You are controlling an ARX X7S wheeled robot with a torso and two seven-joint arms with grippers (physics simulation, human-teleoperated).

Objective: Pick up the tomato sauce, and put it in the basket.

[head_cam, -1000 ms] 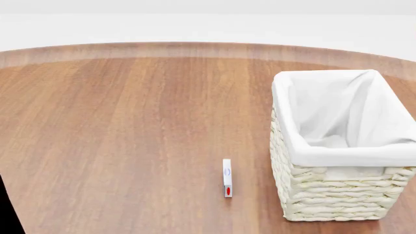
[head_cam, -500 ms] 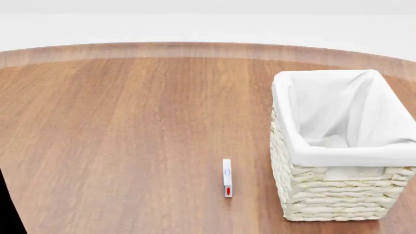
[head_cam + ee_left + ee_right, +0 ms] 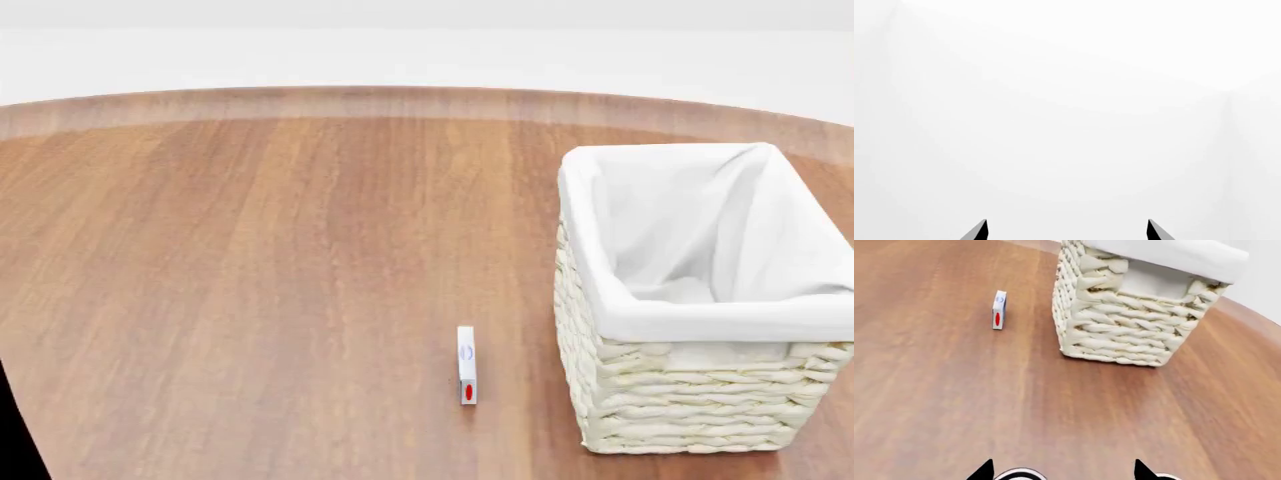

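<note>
The basket (image 3: 694, 405) is cream-white wicker with a white cloth lining and stands upright at the right of the wooden table; it also shows in the right wrist view (image 3: 1121, 330). No can with a red label shows in any view. My right gripper (image 3: 1063, 472) is open and empty, low over the table, apart from the basket. A round white-rimmed thing (image 3: 1017, 475) peeks in at the frame edge by its fingertips; I cannot tell what it is. My left gripper (image 3: 1067, 232) is open and faces only blank white. Neither gripper shows in the head view.
A small white box with a red oval (image 3: 466, 364) stands on the table left of the basket; it also shows in the right wrist view (image 3: 999, 309). The table's curved far edge (image 3: 400, 95) meets a white floor. A dark sliver (image 3: 11, 440) sits at the head view's lower left.
</note>
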